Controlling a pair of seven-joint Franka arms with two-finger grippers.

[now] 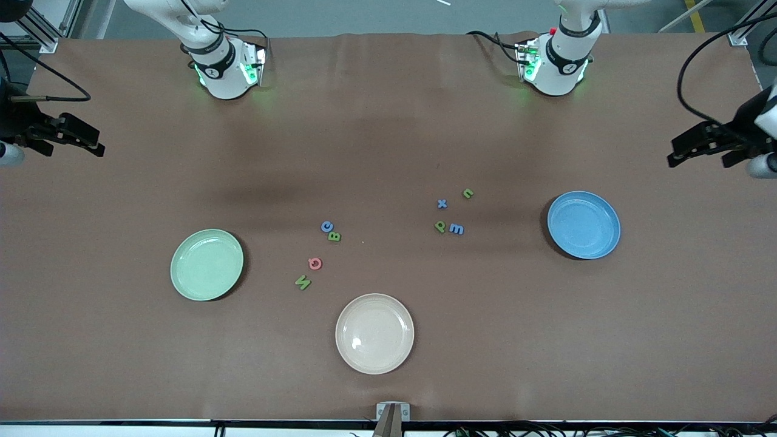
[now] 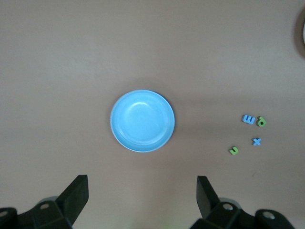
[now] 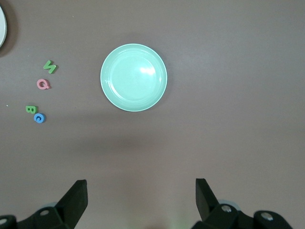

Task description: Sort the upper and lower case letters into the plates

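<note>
Brown matte cloth covers the whole table (image 1: 388, 121), faintly creased, so I expect decent friction under anything I slide. Three round shallow plates sit on it, all bare: the pale mint green plate (image 1: 207, 264) toward the right arm's end, the sky blue plate (image 1: 584, 225) toward the left arm's end, and a cream-beige plate (image 1: 374, 333) between them and nearest the front camera. All look like smooth, rigid plastic with low raised rims. I see the left gripper (image 2: 142, 191) high over the table edge at its own end, fingers spread wide, holding nothing; the right gripper (image 3: 141, 193) mirrors it at its end, equally wide and empty. The left arm is moving; the right arm waits. Letters lie in two loose clusters between the plates: capitals, a green M-like piece (image 1: 303, 282), pink Q (image 1: 315, 263), green B (image 1: 334, 237) touching a blue C (image 1: 327, 227), lie nearer the mint plate; lowercase blue m (image 1: 457, 229) just beside green p (image 1: 440, 227), blue x (image 1: 442, 204) and green n (image 1: 468, 193) lie nearer the blue plate. My judgement: small, light, foam-like, slightly squashy pieces; pinch across the flat outer edges, straight down, gently, separating B and C first.
</note>
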